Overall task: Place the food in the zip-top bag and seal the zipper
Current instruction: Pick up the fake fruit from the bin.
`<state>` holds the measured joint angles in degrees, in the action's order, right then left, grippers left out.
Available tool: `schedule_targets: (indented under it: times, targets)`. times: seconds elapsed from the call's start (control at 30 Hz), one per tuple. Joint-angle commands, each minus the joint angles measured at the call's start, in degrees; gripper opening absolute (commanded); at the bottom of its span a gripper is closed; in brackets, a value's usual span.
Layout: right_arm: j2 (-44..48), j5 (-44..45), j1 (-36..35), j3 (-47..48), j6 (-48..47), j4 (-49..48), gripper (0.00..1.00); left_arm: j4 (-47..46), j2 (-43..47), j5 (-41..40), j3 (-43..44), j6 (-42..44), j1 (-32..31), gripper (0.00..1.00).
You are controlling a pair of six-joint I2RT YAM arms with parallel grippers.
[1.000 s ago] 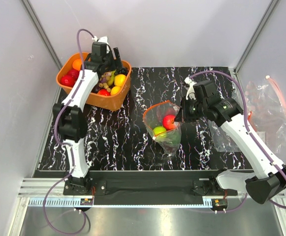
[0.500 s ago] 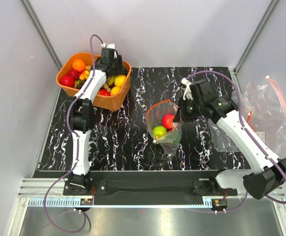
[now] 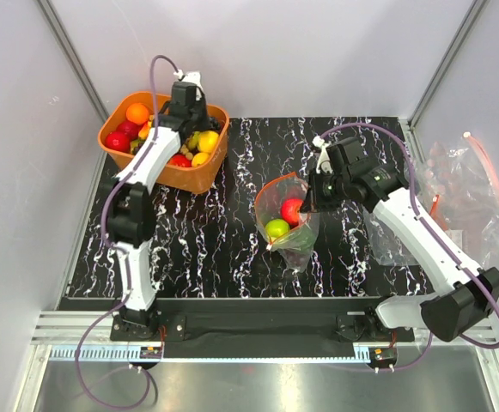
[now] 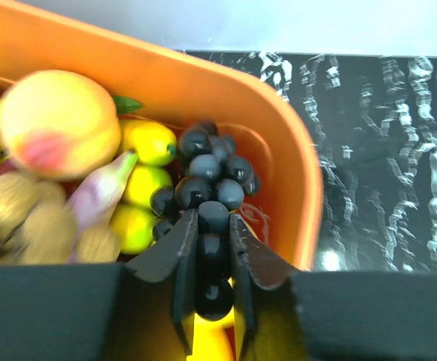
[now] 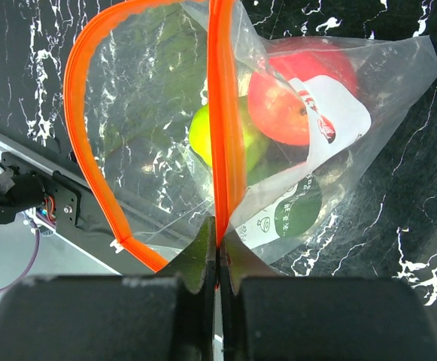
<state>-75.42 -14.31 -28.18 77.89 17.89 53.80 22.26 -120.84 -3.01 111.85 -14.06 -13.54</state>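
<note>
Right wrist: clear bag [image 5: 150,113], orange zipper [image 5: 220,113]

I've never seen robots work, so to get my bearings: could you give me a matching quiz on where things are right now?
Things:
1. grape bunch
2. zipper
3. orange basket
4. zip-top bag

Places:
A. middle of the table, fruit inside
B. between the left gripper fingers
C. far left corner
D. pinched by the right gripper

Pairs: 1-B, 2-D, 3-C, 4-A
</note>
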Motion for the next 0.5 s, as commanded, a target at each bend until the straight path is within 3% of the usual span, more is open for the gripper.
schedule_targets:
  times: [0.0,0.23,0.37,0.47]
  targets:
    - [-0.6,-0.1,-0.2,2.2,-0.9,-1.3,0.0,-6.7,10.7,1.2,-3.9,0.4,0.2,0.17]
    - [-0.6,0.4,-0.2,3.2,-1.1,-0.6,0.0,-5.1,18.9,2.7,-7.9,-0.2,0.2,0.15]
    - [0.0,0.9,-0.1,3.1,-1.0,-0.5,0.0,-4.7,23.6,9.8,-10.2,-1.8,-0.5,0.15]
    - [0.4,0.9,-0.2,3.1,-0.7,-0.8,0.0,-3.8,28.0,10.9,-12.2,-2.8,-2.5,0.18]
